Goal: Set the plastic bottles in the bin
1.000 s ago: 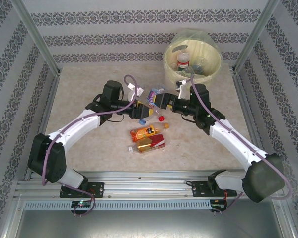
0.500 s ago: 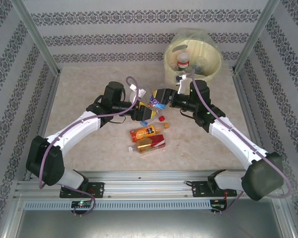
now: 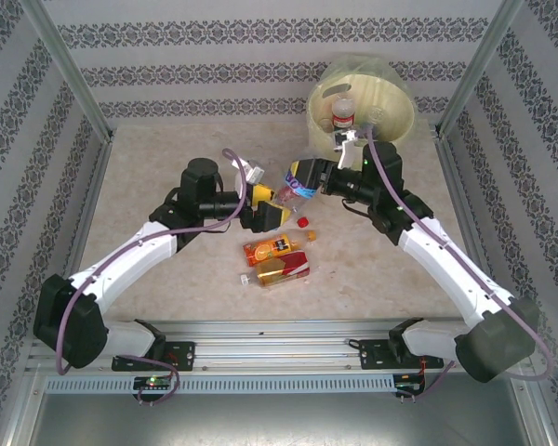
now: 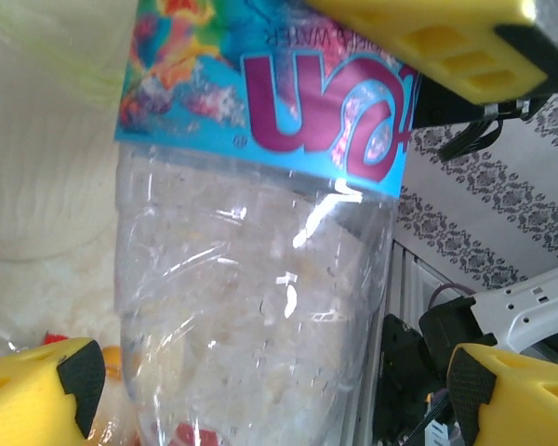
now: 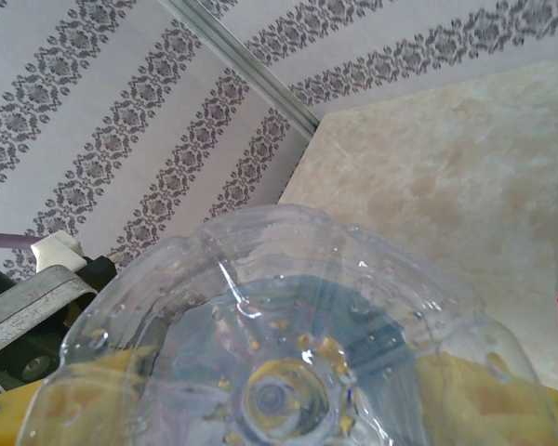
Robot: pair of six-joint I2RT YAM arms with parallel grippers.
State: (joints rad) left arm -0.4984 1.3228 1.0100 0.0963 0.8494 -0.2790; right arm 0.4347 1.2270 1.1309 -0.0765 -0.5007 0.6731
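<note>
Right claw (image 3: pixel 300 177): clenched on a clear bottle (image 3: pixel 291 185) with a blue and purple label, held up off the surface (image 3: pixel 372 269). In the left wrist view one of its yellow fingers sits on the label. In the right wrist view yellow shows through the plastic on both sides.

Left claw (image 3: pixel 266 204): released. Its fingertips (image 4: pixel 46 390) stand wide to either side of the bottle's clear half. No contact that I can make out.

Bottle's long axis runs roughly from one claw to the other. One end faces straight into the right wrist lens. Looks like the base, not certain.

Key relation: the bin (image 3: pixel 409 111) lies back past the right claw's wrist and off to its far side, not ahead of the fingers. The right claw is much the nearer of the two. My judgement is that the right arm must swing the claw round and over the rim before letting go, while the left claw needs only to stay clear.

Below the left claw, on the surface: two orange bottles (image 3: pixel 279 248) (image 3: pixel 277 270) side by side and a red cap (image 3: pixel 302 223). Not yet binned.

Hard to read:
- Bin contents: one red-labelled bottle (image 3: pixel 342 113) is plain, the rest is glare.
- The held bottle's cap end is cut off.
- The right claw's fingertips are blurred behind plastic.
</note>
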